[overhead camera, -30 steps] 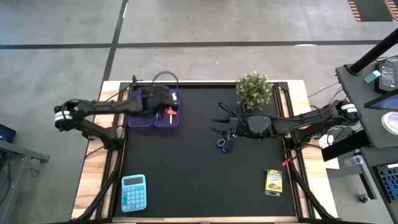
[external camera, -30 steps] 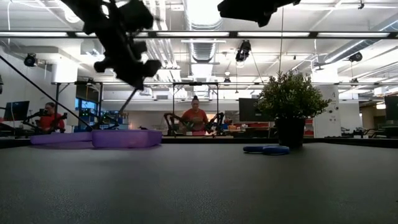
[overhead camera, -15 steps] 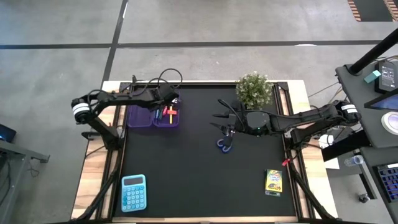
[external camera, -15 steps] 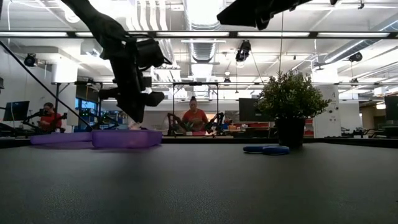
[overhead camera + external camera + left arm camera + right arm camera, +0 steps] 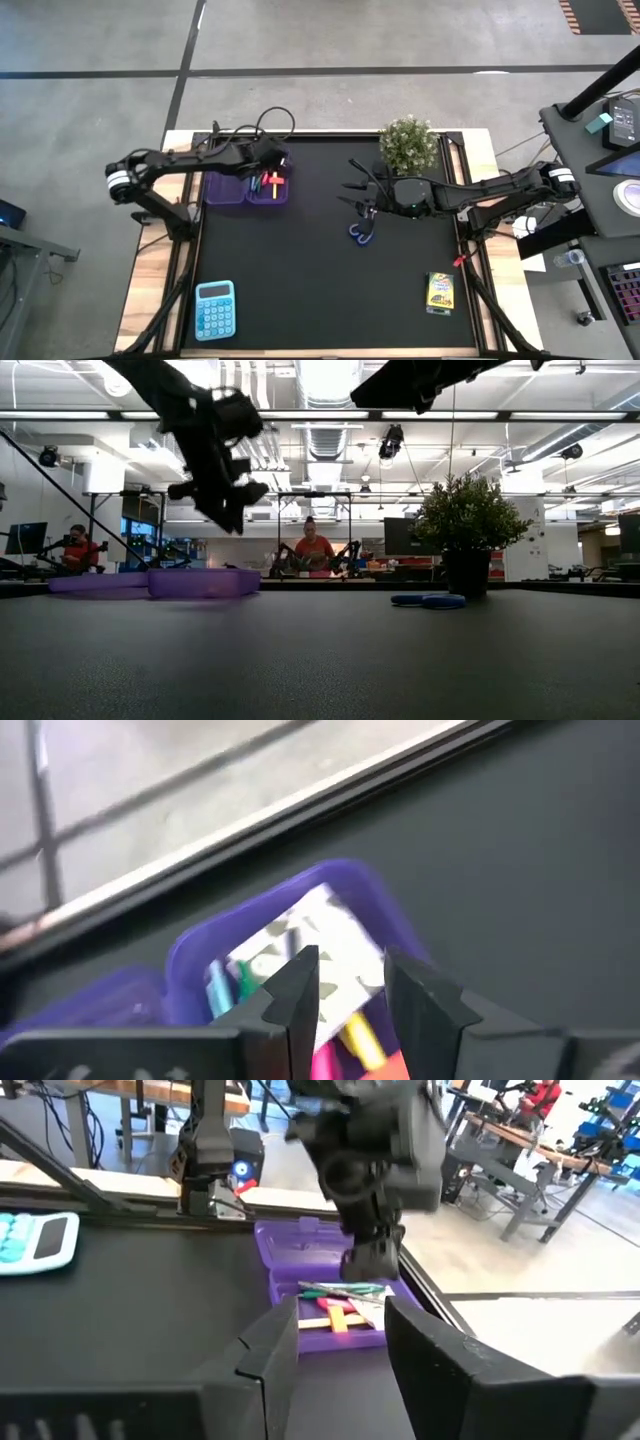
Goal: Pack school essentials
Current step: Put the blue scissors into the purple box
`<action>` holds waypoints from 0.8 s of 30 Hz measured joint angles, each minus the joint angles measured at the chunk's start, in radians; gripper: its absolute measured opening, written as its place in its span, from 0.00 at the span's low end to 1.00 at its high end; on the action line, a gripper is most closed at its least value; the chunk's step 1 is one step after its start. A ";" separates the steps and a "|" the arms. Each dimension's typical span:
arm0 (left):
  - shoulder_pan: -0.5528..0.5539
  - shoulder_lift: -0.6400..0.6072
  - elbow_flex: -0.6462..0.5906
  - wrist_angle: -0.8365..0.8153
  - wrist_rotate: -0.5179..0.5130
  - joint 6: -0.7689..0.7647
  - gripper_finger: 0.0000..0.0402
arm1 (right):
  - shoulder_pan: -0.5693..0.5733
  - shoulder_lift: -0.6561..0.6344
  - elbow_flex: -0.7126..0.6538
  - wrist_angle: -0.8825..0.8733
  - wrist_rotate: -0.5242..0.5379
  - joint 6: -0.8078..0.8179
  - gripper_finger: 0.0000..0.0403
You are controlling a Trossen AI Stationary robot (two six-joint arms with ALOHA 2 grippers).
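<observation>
The left gripper point(image 5: 270, 160) hovers over the translucent purple plastic case point(image 5: 246, 188), its dark fingers a narrow gap apart and empty; the case's right compartment holds slim pens point(image 5: 272, 183) and a white packet point(image 5: 305, 938). The right gripper point(image 5: 362, 198), fingers parted and empty, hangs above the blue-handled scissors point(image 5: 361, 231) on the matte black table point(image 5: 320, 290). The flat crayon box point(image 5: 440, 292) lies near the table's front right corner.

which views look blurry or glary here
Left wrist view: soft all over, the purple case and pens smeared. Low view: bright ceiling lights glare, the left arm a dark silhouette, near tabletop out of focus. Right wrist view: the left pincer blurred. High view: evenly lit, sharp.
</observation>
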 joint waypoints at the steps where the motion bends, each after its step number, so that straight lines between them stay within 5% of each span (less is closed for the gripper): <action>1: -0.018 -0.022 0.000 0.003 0.001 0.024 0.24 | 0.000 0.000 0.000 -0.006 0.000 0.001 0.34; 15: -0.474 -0.173 -0.014 0.212 0.009 0.433 0.25 | 0.000 0.000 0.000 -0.131 -0.014 0.135 0.31; 21: -0.645 -0.175 -0.014 0.214 0.069 0.565 0.25 | 0.002 0.000 0.001 -0.424 -0.228 0.103 0.27; 24: -0.694 -0.175 -0.015 0.217 0.068 0.612 0.25 | 0.006 0.000 0.001 -0.564 -0.248 0.138 0.25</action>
